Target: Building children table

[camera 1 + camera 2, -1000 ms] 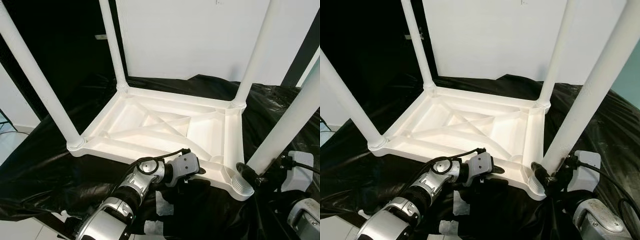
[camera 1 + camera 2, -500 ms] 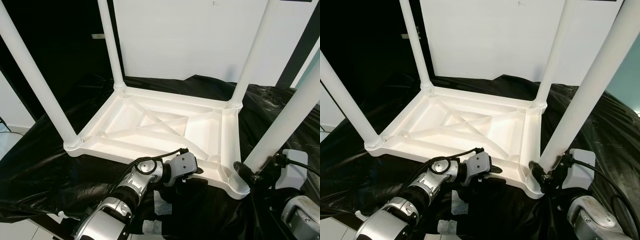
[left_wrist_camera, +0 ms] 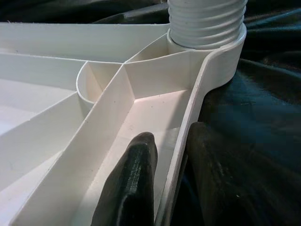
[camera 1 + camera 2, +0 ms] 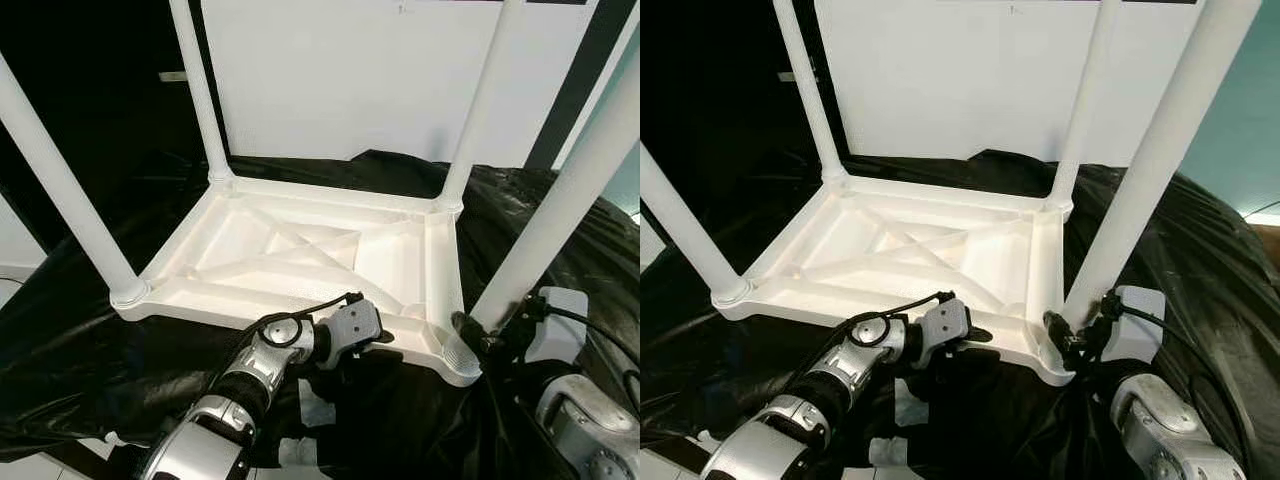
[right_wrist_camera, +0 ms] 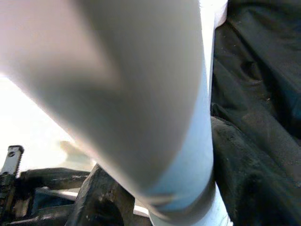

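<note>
Four white round plastic legs point upward from the upside-down white ribbed plastic tabletop (image 4: 300,250), which lies flat on black plastic sheeting (image 4: 90,330). My left gripper (image 3: 171,179) pinches its near rim. My right gripper (image 4: 478,338) clasps the near-right leg (image 4: 560,210) at its base.

Both eye views are high in contrast. The upturned white plastic table top (image 4: 300,250) nearly washes out, while the crinkled black plastic sheet (image 4: 80,330) under it swallows detail and carries soft sheen. In the left wrist view the ribbed plastic is crisp beyond the 2 black fingers (image 3: 129,183), which blur slightly. In the right wrist view a white round table leg (image 5: 141,94) is close and badly out of focus, grey in shadow, overexposed beside it.
</note>
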Controlling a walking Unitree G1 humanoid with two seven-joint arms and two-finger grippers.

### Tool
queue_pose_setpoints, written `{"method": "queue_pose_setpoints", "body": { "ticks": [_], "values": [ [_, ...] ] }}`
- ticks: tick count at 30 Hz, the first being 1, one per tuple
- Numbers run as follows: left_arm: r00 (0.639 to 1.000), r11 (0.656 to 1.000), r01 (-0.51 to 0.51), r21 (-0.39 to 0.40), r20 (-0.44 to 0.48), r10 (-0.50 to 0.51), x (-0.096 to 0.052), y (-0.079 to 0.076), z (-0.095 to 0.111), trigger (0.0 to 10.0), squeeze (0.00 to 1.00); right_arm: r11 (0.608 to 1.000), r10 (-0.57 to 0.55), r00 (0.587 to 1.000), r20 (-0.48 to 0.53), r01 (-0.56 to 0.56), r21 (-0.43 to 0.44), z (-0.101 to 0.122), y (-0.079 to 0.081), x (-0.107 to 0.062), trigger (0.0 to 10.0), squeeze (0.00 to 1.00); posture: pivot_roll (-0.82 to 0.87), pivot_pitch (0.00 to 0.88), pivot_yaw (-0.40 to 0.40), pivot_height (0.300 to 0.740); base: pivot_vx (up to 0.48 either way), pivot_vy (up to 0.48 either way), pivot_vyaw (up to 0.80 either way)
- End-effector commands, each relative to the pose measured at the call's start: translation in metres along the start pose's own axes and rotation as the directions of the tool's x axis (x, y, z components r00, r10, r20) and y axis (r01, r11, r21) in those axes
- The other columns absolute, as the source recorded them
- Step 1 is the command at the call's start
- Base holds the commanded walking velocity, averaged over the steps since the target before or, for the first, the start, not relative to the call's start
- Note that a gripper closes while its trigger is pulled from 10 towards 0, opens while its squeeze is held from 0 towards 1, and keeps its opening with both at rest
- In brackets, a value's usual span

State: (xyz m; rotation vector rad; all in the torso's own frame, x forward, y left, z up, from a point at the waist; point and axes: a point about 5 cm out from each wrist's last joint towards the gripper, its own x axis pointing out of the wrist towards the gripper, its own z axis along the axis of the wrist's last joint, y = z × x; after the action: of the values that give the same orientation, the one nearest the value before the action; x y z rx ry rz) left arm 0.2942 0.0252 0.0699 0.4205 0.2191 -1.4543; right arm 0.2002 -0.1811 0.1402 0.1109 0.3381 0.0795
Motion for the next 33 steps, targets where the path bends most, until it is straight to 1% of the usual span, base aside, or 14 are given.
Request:
{"method": "queue_pose_setpoints", "body": {
  "ticks": [1, 6, 13, 14, 16, 18, 22, 25, 28, 29, 30, 31, 32, 33],
  "values": [
    [0.965, 0.964, -0.251, -0.082, -0.099, 0.243, 0.013, -0.002, -0.016, 0.0, 0.00, 0.994, -0.076, 0.974, -0.215, 0.090, 0.056, -0.044, -0.007, 0.012, 10.0, 0.00, -0.18, 0.000, 0.055, 0.740, 0.000, 0.000, 0.00],
    [0.941, 0.930, -0.336, -0.149, -0.093, 0.325, 0.019, 0.005, -0.008, 0.0, 0.00, 0.987, -0.127, 0.985, -0.120, 0.138, 0.086, -0.046, -0.004, 0.025, 10.0, 0.00, -0.17, 0.000, 0.058, 0.740, 0.000, 0.000, 0.00],
    [0.930, 0.918, -0.365, -0.155, -0.101, 0.353, 0.017, 0.009, -0.008, 0.0, 0.00, 0.986, -0.162, 0.986, 0.028, 0.160, 0.054, -0.047, -0.006, 0.032, 10.0, 0.00, -0.16, 0.000, 0.065, 0.740, 0.000, 0.000, 0.00],
    [0.928, 0.916, -0.369, -0.157, -0.109, 0.356, 0.015, 0.010, -0.009, 0.0, 0.00, 0.977, -0.213, 0.972, 0.096, 0.212, 0.027, -0.047, -0.007, 0.035, 10.0, 0.00, -0.15, 0.000, 0.072, 0.740, 0.000, 0.000, 0.00],
    [0.928, 0.916, -0.369, -0.157, -0.113, 0.355, 0.014, 0.010, -0.009, 0.0, 0.00, 0.973, -0.232, 0.965, 0.125, 0.231, 0.021, -0.047, -0.006, 0.037, 10.0, 0.00, -0.14, 0.000, 0.074, 0.740, 0.000, 0.000, 0.00],
    [0.927, 0.915, -0.372, -0.156, -0.121, 0.356, 0.013, 0.010, -0.011, 0.0, 0.00, 0.963, -0.267, 0.943, 0.199, 0.270, 0.011, -0.044, -0.001, 0.041, 10.0, 0.00, -0.13, 0.000, 0.078, 0.740, 0.000, 0.000, 0.00],
    [0.924, 0.913, -0.377, -0.154, -0.128, 0.360, 0.011, 0.010, -0.012, 0.0, 0.00, 0.962, -0.267, 0.933, 0.243, 0.272, 0.014, -0.042, 0.008, 0.045, 10.0, 0.00, -0.12, 0.000, 0.079, 0.740, 0.000, 0.000, 0.00],
    [0.921, 0.911, -0.383, -0.151, -0.136, 0.365, 0.009, 0.010, -0.015, 0.0, 0.00, 0.971, -0.229, 0.938, 0.260, 0.237, 0.000, -0.043, 0.023, 0.048, 10.0, 0.00, -0.10, 0.000, 0.073, 0.740, 0.000, 0.000, 0.00],
    [0.920, 0.911, -0.385, -0.151, -0.139, 0.366, 0.007, 0.010, -0.016, 0.0, 0.00, 0.970, -0.235, 0.936, 0.262, 0.244, 0.001, -0.044, 0.022, 0.048, 10.0, 0.00, -0.10, 0.000, 0.069, 0.740, 0.000, 0.000, 0.00],
    [0.921, 0.911, -0.382, -0.152, -0.145, 0.362, 0.006, 0.008, -0.019, 0.0, 0.00, 0.968, -0.242, 0.936, 0.256, 0.250, 0.000, -0.047, 0.016, 0.048, 10.0, 0.61, -0.10, 0.000, 0.065, 0.740, 0.000, 0.000, 0.00],
    [0.922, 0.913, -0.379, -0.149, -0.147, 0.359, 0.006, 0.007, -0.020, 7.0, 0.00, 0.971, -0.231, 0.937, 0.261, 0.241, -0.006, -0.048, 0.013, 0.048, 10.0, 1.00, -0.10, 0.000, 0.060, 0.740, 0.000, 0.000, 0.00],
    [0.922, 0.913, -0.379, -0.149, -0.147, 0.359, 0.006, 0.007, -0.020, 7.0, 0.00, 0.971, -0.231, 0.937, 0.261, 0.241, -0.006, -0.048, 0.013, 0.048, 10.0, 1.00, -0.10, 0.000, 0.060, 0.740, 0.000, 0.000, 0.00],
    [0.922, 0.914, -0.378, -0.147, -0.150, 0.358, 0.006, 0.007, -0.021, 10.0, 0.00, 0.974, -0.216, 0.941, 0.260, 0.226, -0.009, -0.048, 0.011, 0.047, 10.0, 1.00, -0.10, 0.000, 0.059, 0.740, 0.000, 0.000, 0.00],
    [0.922, 0.914, -0.379, -0.146, -0.151, 0.358, 0.007, 0.006, -0.021, 10.0, 0.00, 0.977, -0.204, 0.944, 0.260, 0.215, -0.011, -0.049, 0.010, 0.046, 10.0, 1.00, -0.11, 0.000, 0.053, 0.740, 0.000, 0.000, 0.00]
  ]
}}
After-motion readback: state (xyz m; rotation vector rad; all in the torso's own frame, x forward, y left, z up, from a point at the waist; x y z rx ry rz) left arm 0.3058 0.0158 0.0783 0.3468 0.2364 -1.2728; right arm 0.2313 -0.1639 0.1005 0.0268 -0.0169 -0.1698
